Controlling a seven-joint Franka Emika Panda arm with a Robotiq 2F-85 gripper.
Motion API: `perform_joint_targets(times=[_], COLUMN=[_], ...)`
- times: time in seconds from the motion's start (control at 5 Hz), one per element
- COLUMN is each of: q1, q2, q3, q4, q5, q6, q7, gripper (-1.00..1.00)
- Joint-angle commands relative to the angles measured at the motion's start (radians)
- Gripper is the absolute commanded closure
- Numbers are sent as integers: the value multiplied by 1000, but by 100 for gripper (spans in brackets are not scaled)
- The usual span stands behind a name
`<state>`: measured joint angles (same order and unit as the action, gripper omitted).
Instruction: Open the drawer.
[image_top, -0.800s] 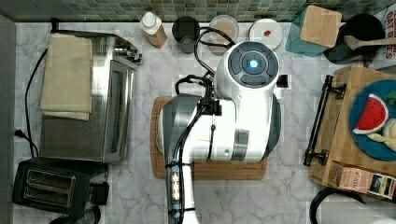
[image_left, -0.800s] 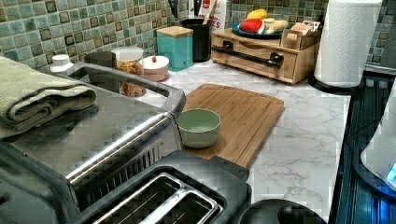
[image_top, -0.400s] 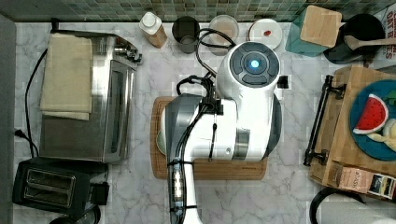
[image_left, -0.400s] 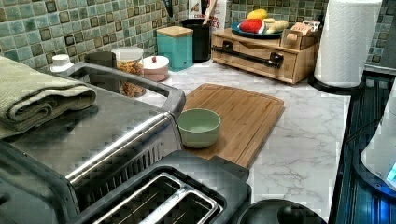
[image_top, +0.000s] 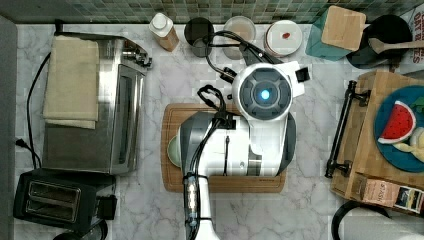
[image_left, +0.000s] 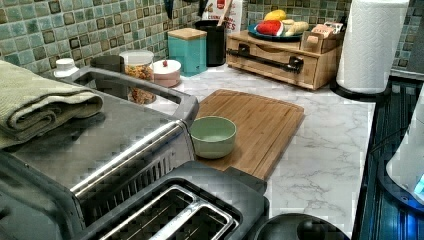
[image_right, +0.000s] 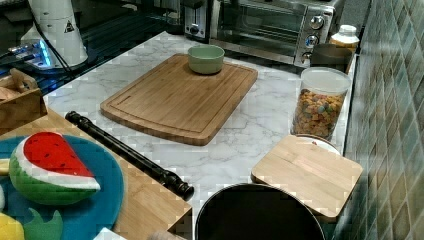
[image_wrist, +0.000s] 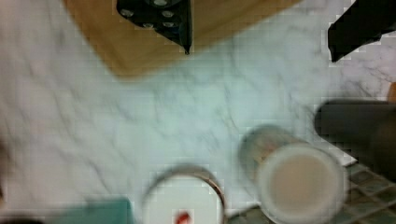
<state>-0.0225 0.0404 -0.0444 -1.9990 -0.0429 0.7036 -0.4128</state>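
The drawer (image_left: 270, 71) sits shut in a light wooden box unit at the top view's right. Its long black bar handle (image_top: 342, 131) faces the cutting board and also appears as the handle (image_right: 127, 152) and the handle (image_left: 265, 57). My white arm (image_top: 263, 93) hangs over the board's far right corner, well short of the handle. In the wrist view my gripper (image_wrist: 259, 32) is open, its black fingers (image_wrist: 161, 18) spread wide over bare marble, nothing between them.
A bamboo cutting board (image_top: 172, 145) carries a green bowl (image_left: 213, 136). A toaster oven (image_top: 95, 100) and a toaster (image_top: 50, 200) stand at the top view's left. Jars (image_top: 239, 31), a teal canister (image_top: 335, 32) and a black holder (image_top: 380, 37) line the back wall. A fruit plate (image_top: 397, 130) tops the box.
My gripper has shifted toward the top view's top and slightly right, from over the board's far edge toward the jars. The drawer has stayed shut.
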Motion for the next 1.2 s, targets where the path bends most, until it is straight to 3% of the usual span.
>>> perform_joint_targets(times=[0.2, 0.4, 0.8, 1.2], q1=[-162, -223, -234, -259], q2=[111, 154, 146, 186], q3=[-121, -127, -151, -129], q4=[107, 136, 61, 86], q5=[1, 24, -39, -103], q6=[-181, -139, 4, 48], q7=[-432, -537, -484, -516], gripper=[-100, -100, -100, -100])
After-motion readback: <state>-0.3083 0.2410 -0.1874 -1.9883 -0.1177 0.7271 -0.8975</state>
